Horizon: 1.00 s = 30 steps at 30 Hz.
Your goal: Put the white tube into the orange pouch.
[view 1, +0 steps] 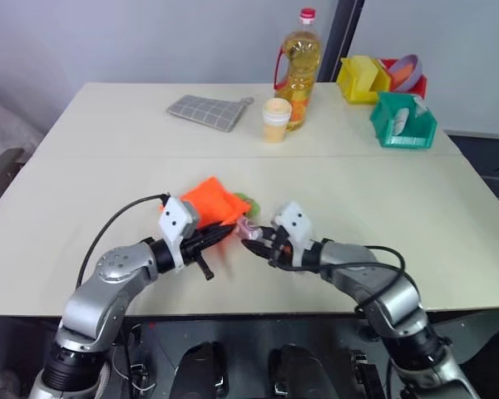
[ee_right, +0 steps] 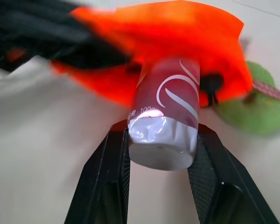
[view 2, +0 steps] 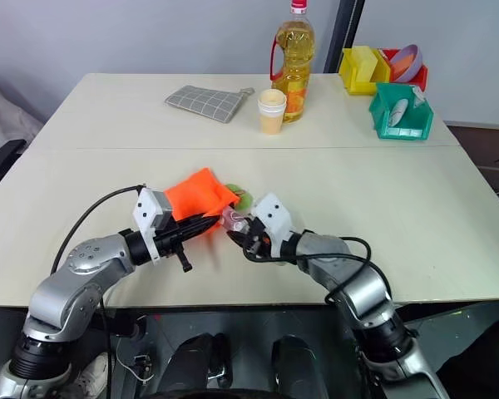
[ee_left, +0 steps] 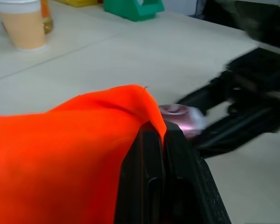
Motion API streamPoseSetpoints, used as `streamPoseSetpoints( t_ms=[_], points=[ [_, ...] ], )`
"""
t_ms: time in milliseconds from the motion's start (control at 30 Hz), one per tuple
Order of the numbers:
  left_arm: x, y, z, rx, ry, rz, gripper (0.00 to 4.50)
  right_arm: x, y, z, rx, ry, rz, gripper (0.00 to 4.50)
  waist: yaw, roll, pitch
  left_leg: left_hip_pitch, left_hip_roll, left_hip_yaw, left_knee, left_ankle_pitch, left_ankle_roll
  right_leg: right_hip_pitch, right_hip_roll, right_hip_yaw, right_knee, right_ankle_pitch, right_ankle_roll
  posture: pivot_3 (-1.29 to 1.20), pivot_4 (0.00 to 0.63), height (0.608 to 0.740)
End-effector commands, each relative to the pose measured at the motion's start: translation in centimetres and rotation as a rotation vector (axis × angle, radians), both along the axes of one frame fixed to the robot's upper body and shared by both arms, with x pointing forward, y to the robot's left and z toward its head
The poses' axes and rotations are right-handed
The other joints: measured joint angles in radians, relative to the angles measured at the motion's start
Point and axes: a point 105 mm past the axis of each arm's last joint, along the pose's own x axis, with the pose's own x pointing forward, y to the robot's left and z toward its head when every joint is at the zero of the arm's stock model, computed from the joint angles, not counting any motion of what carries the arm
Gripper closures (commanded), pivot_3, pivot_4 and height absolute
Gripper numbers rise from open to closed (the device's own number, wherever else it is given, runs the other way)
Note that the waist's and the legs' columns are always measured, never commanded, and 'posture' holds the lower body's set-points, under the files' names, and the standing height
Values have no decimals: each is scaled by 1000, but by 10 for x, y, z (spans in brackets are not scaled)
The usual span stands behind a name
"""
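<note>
Tube: we count one white tube, pinched between the right gripper's partly spread fingers, near the table's front middle, its far end at the pouch.
Pouch: one orange pouch, its edge clamped in the left gripper's pressed-together fingers.
Right wrist view: we read red swirl printing and see one green disc beside the pouch.
Head views: one oil bottle, one paper cup, far.
</note>
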Motion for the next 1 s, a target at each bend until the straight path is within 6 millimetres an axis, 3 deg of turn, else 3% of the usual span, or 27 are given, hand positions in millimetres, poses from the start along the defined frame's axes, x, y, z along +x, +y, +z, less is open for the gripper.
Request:
streamPoseSetpoints(
  t_ms=[33, 167, 400, 667, 767, 1000],
  points=[
    [-5, -3, 8, -3, -33, -28, 4500, 7, 15, 11, 13, -42, 10, 3344, 1, 0, 0, 0, 0, 0, 0, 0, 0, 0, 0, 0, 0, 0, 0, 0, 150, 740],
    [-5, 0, 4, 1, -24, -17, 4500, 13, 25, 16, 21, -43, -1, 3344, 0, 0, 0, -1, 0, 0, 0, 0, 0, -1, 0, 0, 0, 0, 0, 0, 150, 740],
    [-3, 16, -3, 37, -6, 26, 4500, -11, 10, 26, 26, -47, 101, 40, -1, 0, 0, -1, 0, 0, 0, 0, 0, -1, 0, 0, 0, 0, 0, 0, 150, 740],
    [-5, 36, -20, 56, 70, 26, 4500, -48, -31, 26, -58, -41, 218, 40, 1, 0, 0, -1, 0, 0, -1, -2, -3, -2, -1, 0, 0, 0, -1, 0, 150, 740],
    [-15, 43, -27, 65, 124, -12, 3605, -27, -49, 25, -89, -58, 100, 0, -5, 0, 0, -1, 0, 0, -2, -2, -3, -3, -1, 1, 0, -1, -2, 0, 150, 740],
    [-10, 59, -27, 97, 90, 30, 34, 33, -72, 30, -27, -66, -194, 0, -2, 0, 0, -2, 0, 1, -2, -2, -3, -10, -1, 1, 0, -1, -4, 0, 150, 740]
  ],
)
